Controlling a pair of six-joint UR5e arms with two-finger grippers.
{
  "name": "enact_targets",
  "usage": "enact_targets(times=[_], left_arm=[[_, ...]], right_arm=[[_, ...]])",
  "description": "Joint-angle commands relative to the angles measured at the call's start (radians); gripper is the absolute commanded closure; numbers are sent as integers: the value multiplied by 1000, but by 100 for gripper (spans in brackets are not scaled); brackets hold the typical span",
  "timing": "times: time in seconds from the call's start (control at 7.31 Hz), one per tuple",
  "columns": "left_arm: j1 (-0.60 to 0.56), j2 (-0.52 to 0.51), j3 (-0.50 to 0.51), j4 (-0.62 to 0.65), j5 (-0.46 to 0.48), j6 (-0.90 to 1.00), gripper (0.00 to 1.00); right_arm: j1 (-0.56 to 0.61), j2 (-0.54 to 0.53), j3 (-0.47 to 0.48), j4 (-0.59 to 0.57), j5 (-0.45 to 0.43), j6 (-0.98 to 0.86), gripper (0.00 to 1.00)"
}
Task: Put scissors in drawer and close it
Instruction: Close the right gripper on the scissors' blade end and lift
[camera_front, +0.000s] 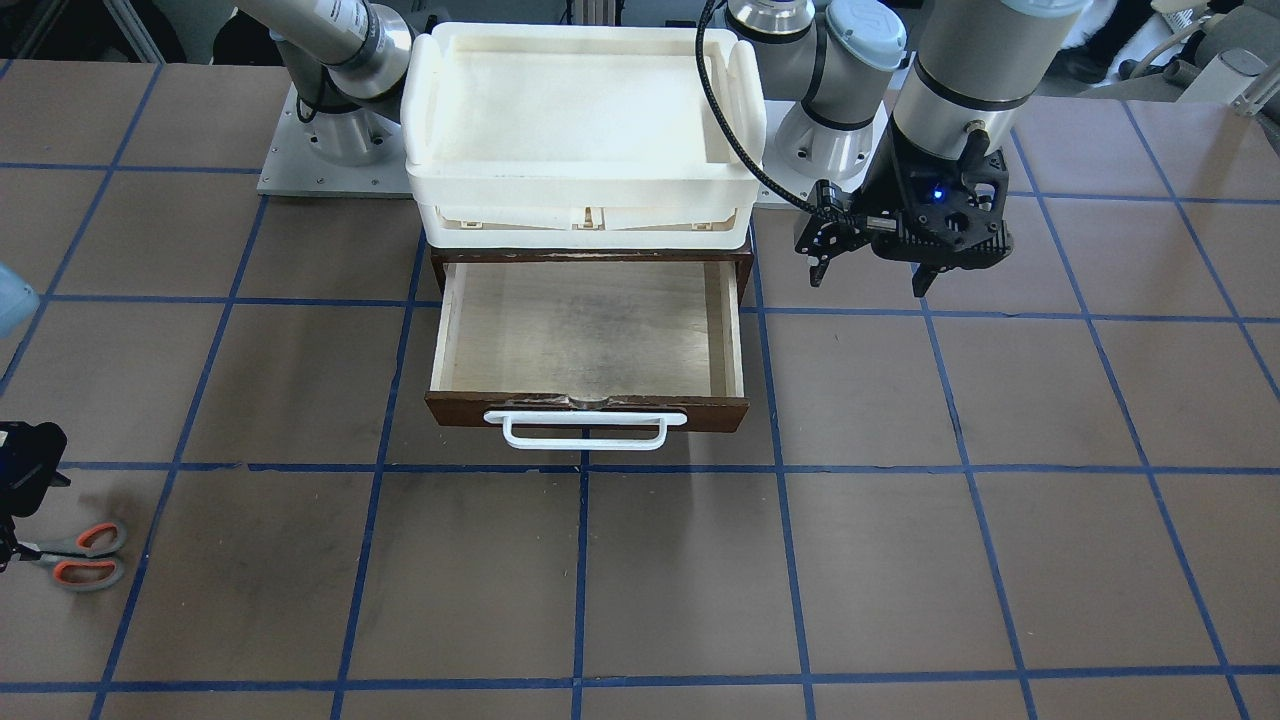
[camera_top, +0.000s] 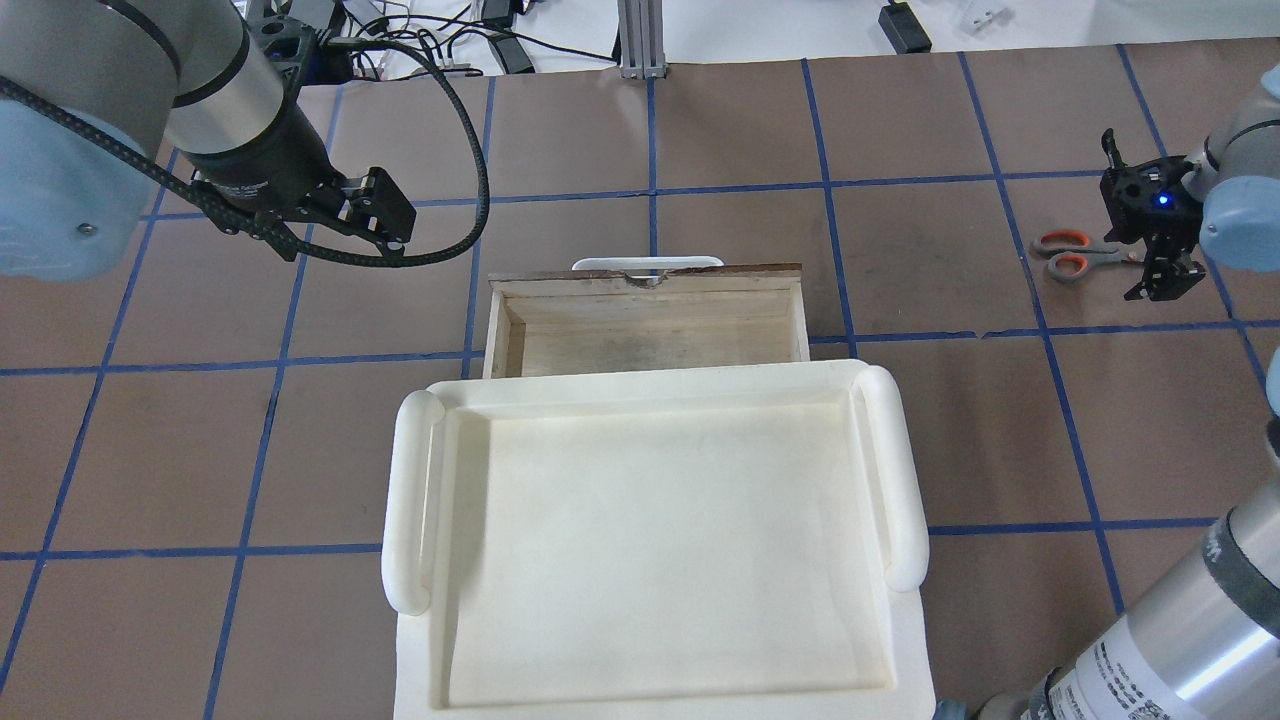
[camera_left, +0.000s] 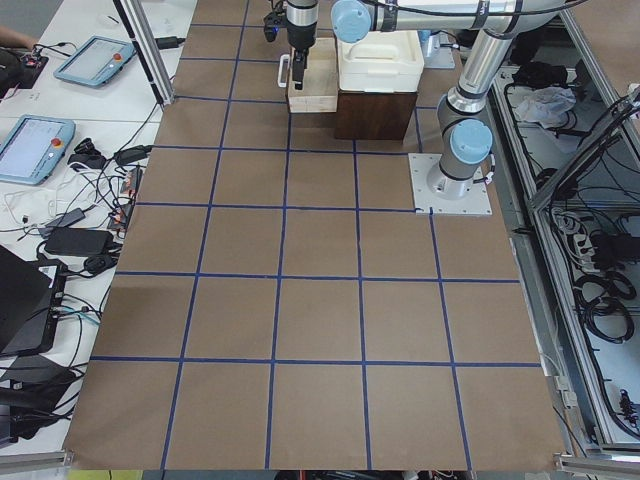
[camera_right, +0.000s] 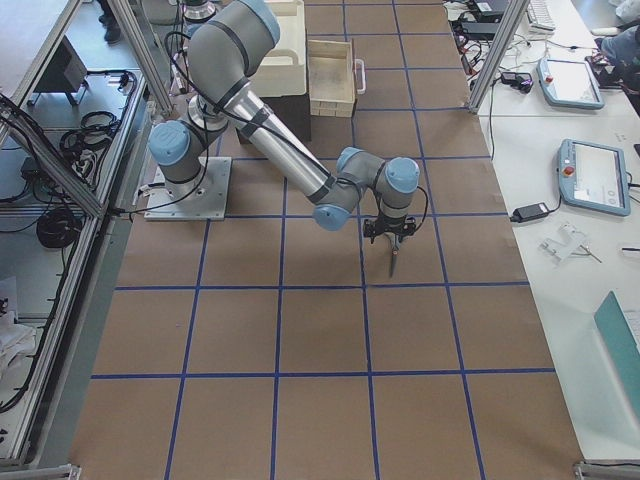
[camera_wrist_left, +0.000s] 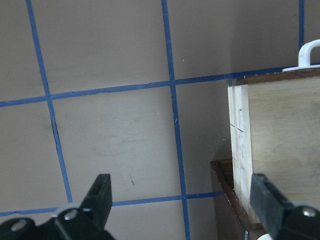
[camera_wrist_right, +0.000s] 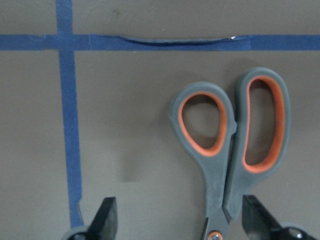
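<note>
The scissors (camera_wrist_right: 230, 150) lie flat on the table at the robot's far right, with grey handles and orange loop linings; they also show in the overhead view (camera_top: 1065, 253) and the front view (camera_front: 85, 555). My right gripper (camera_wrist_right: 182, 220) is open, with a finger on each side of the scissors' pivot; it hides the blades in the overhead view (camera_top: 1165, 282). The drawer (camera_front: 590, 408) is pulled open and its pale inside is empty (camera_top: 650, 340). My left gripper (camera_wrist_left: 181, 192) is open and empty, above the table beside the drawer's side wall (camera_wrist_left: 240, 145).
A white plastic tray (camera_front: 585, 185) sits on the dark cabinet above the drawer. The drawer's white bar handle (camera_front: 585, 430) points away from the robot. Blue tape lines grid the brown table. Tablets and cables lie on the side benches (camera_left: 95, 60).
</note>
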Motion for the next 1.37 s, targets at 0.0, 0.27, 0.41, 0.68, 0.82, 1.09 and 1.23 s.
enact_targets(times=[0.0, 0.27, 0.41, 0.68, 0.82, 1.09, 1.23], left_arm=[[0, 0, 0, 0, 0, -1, 0], [0, 0, 0, 0, 0, 1, 0], [0, 0, 0, 0, 0, -1, 0], [0, 0, 0, 2, 0, 1, 0], [0, 0, 0, 2, 0, 1, 0], [0, -1, 0, 8, -2, -2, 0], [0, -3, 1, 8, 0, -1, 0]], right_arm=[[1, 33, -29, -28, 0, 3, 15], [-6, 48, -36, -33, -2, 1, 21], [-14, 53, -36, -33, 0, 4, 24], [-14, 53, -38, -33, 0, 9, 44], [-14, 52, -38, -33, 0, 7, 57], [-14, 52, -40, -33, -3, 9, 76], [-14, 47, -38, -31, -3, 10, 81]])
